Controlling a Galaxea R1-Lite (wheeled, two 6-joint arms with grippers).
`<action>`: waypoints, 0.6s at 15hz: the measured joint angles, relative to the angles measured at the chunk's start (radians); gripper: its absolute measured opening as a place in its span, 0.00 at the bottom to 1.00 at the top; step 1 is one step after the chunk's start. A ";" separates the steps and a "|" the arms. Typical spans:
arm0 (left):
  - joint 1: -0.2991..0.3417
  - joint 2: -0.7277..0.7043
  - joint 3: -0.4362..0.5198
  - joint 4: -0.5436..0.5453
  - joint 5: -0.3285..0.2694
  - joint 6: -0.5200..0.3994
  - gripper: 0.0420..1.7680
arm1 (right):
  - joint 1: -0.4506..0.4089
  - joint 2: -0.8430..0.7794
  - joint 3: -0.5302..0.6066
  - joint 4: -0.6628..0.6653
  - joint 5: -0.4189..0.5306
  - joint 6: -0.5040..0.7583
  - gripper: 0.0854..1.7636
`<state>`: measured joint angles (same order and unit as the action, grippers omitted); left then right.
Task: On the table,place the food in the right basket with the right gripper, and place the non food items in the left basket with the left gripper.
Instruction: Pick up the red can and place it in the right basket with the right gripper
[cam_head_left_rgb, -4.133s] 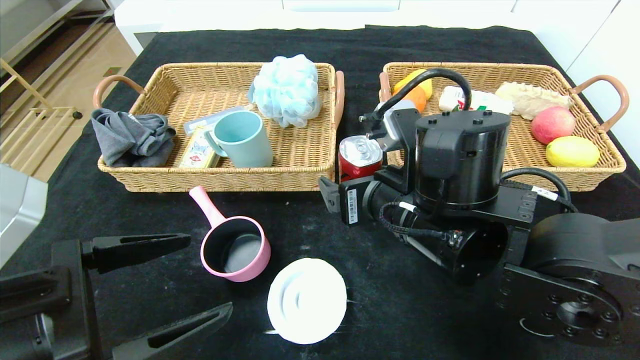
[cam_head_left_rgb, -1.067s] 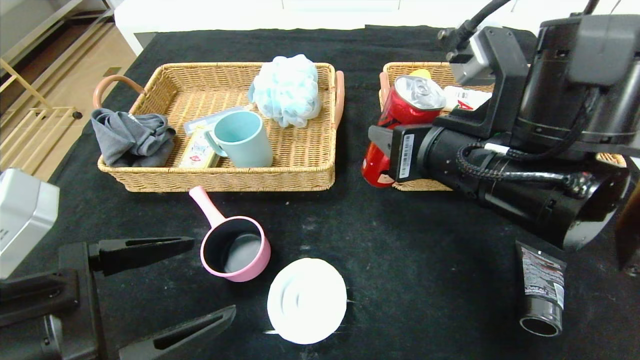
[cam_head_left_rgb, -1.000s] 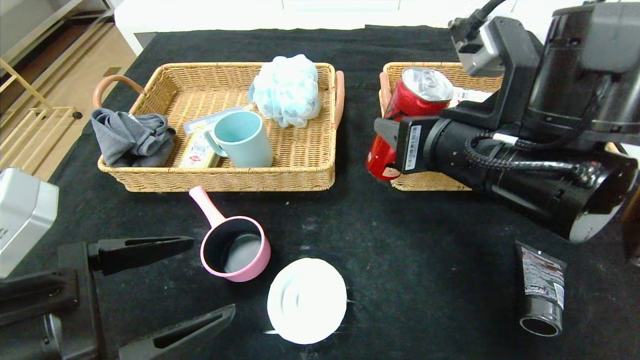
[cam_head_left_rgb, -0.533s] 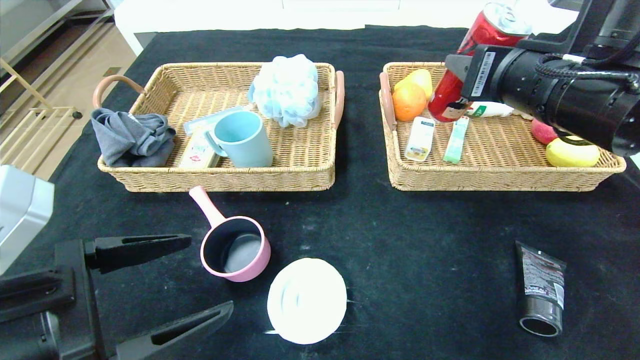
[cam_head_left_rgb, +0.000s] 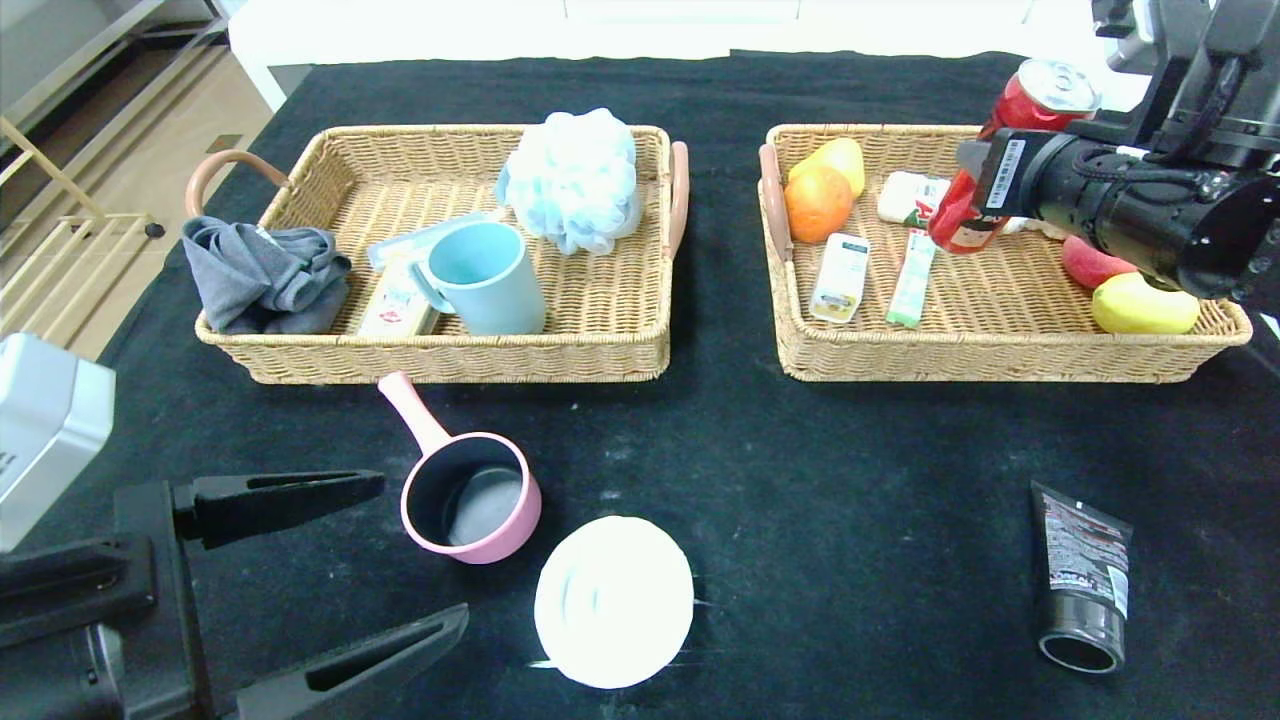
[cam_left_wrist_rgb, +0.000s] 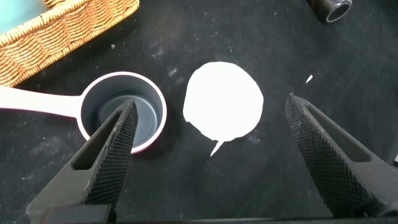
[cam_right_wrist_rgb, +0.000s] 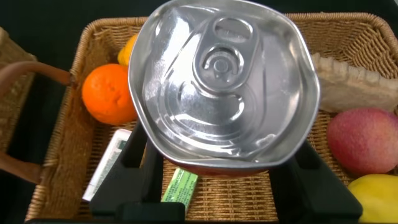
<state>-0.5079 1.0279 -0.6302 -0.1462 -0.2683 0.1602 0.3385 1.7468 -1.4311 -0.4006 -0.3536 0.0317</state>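
The red soda can (cam_head_left_rgb: 1012, 105) hangs tilted over the middle of the right basket (cam_head_left_rgb: 1000, 362), with my right gripper (cam_head_left_rgb: 975, 170) shut on its sides. The right wrist view shows the can's silver top (cam_right_wrist_rgb: 224, 81) between the fingers of that gripper (cam_right_wrist_rgb: 221, 177). Below it in the basket lie the drink carton (cam_head_left_rgb: 840, 277) and the candy stick (cam_head_left_rgb: 912, 280). My left gripper (cam_head_left_rgb: 422, 549) hovers open near the table's front left, its fingers spread above the pink pot (cam_head_left_rgb: 520, 520) and the white disc (cam_head_left_rgb: 613, 600). The black tube (cam_head_left_rgb: 1082, 575) lies on the table at the front right.
The left basket (cam_head_left_rgb: 450, 362) holds a teal mug (cam_head_left_rgb: 485, 280), a grey cloth (cam_head_left_rgb: 262, 275) and a blue bath puff (cam_head_left_rgb: 575, 175). An orange (cam_head_left_rgb: 818, 203), an apple (cam_head_left_rgb: 1085, 262) and a lemon (cam_head_left_rgb: 1140, 303) share the right basket.
My right gripper has lifted the can off the table beside the right basket and carried it over that basket, lately moving right and down. The left gripper has stayed put.
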 joint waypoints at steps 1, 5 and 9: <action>0.000 0.000 0.000 0.000 0.000 0.000 0.97 | -0.010 0.012 -0.001 0.000 -0.001 0.000 0.54; 0.000 -0.001 0.000 0.000 0.000 0.000 0.97 | -0.031 0.054 -0.007 -0.022 -0.006 0.000 0.54; 0.000 -0.001 0.000 0.000 0.000 0.000 0.97 | -0.030 0.078 -0.007 -0.046 -0.004 -0.001 0.62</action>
<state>-0.5079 1.0270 -0.6302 -0.1462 -0.2683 0.1602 0.3083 1.8247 -1.4383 -0.4464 -0.3572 0.0306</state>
